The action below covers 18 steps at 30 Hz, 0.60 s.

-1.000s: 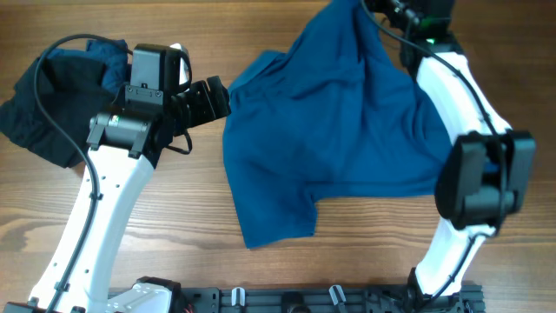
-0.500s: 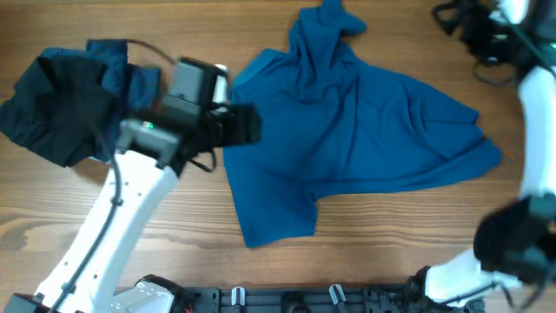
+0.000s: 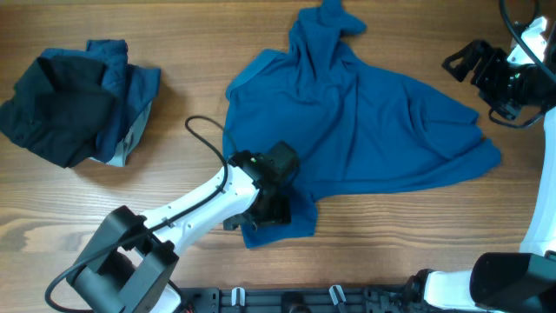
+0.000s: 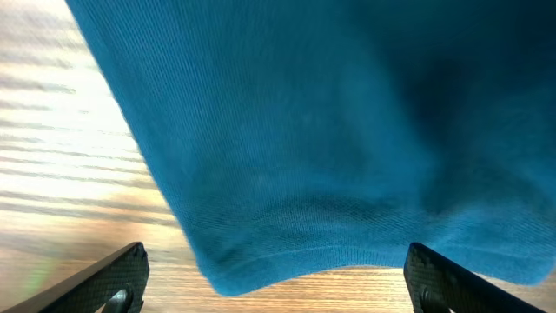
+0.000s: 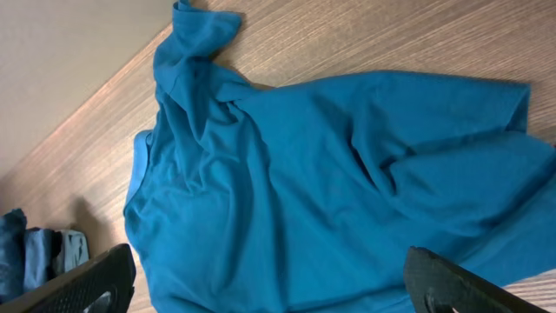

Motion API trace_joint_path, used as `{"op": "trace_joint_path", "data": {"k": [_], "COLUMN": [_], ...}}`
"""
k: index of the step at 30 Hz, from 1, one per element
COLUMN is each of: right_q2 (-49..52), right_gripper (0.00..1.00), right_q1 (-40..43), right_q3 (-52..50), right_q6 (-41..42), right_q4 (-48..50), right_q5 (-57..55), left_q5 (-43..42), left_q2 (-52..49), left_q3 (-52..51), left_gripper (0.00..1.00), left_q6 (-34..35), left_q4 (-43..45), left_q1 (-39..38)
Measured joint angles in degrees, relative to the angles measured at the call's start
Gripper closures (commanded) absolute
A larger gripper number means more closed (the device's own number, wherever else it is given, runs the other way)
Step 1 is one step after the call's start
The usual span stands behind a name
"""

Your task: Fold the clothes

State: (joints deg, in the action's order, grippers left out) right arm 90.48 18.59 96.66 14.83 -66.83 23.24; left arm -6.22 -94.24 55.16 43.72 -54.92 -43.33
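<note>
The left arm (image 3: 187, 209), white with black joints, reaches from the near left corner diagonally toward the centre, elbow low and wrist bent downward. The left end effector (image 3: 271, 207) points down, its two black fingers (image 4: 122, 276) spread wide with nothing clamped between them. The right arm (image 3: 546, 191) rises along the right edge. The right end effector (image 3: 465, 65) sits far right, aimed leftward, fingers (image 5: 95, 280) parted wide and empty.

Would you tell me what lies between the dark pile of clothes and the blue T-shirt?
In the overhead view, only bare table separates the dark pile from the T-shirt; a black cable loops nearby.
</note>
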Motion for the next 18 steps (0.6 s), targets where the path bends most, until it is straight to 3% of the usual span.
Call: {"op": "trace_joint_path", "data": {"k": [2,4,5,6,7,8,13,18], "right_q2": [0.0,0.0,0.0,0.0,0.0,0.0,1.5,5.1], "right_gripper": [0.00,0.00,0.00,0.00,0.00,0.00,0.00,0.00], "right_q1": [0.0,0.0,0.0,0.0,0.0,0.0,0.0,0.0], "right_q3": [0.0,0.0,0.0,0.0,0.0,0.0,-0.2,-7.9], "right_q6": [0.0,0.0,0.0,0.0,0.0,0.0,0.0,1.1], "right_q4": [-0.1,-0.1,-0.1,-0.1,-0.1,-0.1,0.1,3.7], "right_q5": [-0.2,-0.2,-0.3,-0.4,-0.5,-0.7,-2.8,-5.9], "left_q5": [-2.4,-4.3,-5.2,-5.9,-6.6,-7.1,-6.8,0.7], "left_q2": [0.0,0.0,0.0,0.0,0.0,0.2,0.8,10.8], "left_q3": [-2.4,-4.8,-6.4,-7.6,-8.7,-9.1,-9.8,-10.7], "left_gripper": [0.07,0.18,0.32,0.54,0.87,0.96,0.96,0.96], "left_q6": [1.8,2.7,3.1,3.3,3.8,4.0,5.3,6.1], "left_q4": [1.8,4.3,6.0,6.9,7.4,7.5,3.9,-5.9], "left_q1": [0.1,0.1,0.1,0.1,0.1,0.1,2.4,16.4]}}
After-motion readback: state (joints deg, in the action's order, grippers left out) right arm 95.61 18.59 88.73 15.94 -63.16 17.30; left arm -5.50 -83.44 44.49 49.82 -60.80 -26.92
